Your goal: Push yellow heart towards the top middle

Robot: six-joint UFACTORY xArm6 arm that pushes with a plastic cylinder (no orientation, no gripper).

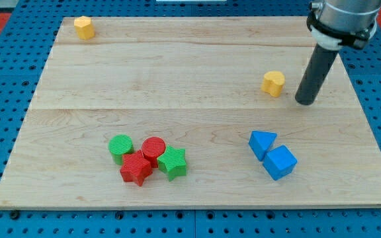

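– Red star (135, 168) sits closest to the view's bottom, doesn't it? Now, where is the yellow heart?

– Yes, that star is lowest. The yellow heart (274, 83) lies on the tabletop (177, 73) in the view's right half, somewhat above the middle height, standing alone.

– And your end effector?

– It is a plain dark rod, so nothing on it opens or closes, and it grips nothing. My tip (304, 102) rests on the wood just to the right of the heart and slightly lower, with a narrow gap between them.

– What lies beyond that?

– Below the heart, towards the view's bottom right, a blue triangle (261, 142) and a blue cube (280, 162) touch each other, the cube lower and to the right. Well apart, at the bottom left of centre, four blocks huddle: a green cylinder (120, 145), a red cylinder (153, 147) beside it, the red star under both, and a green star (172, 162) to the star's right.

– Anything farther away?

– Another yellow block (83, 27) sits in the top left corner; I cannot make out its shape.
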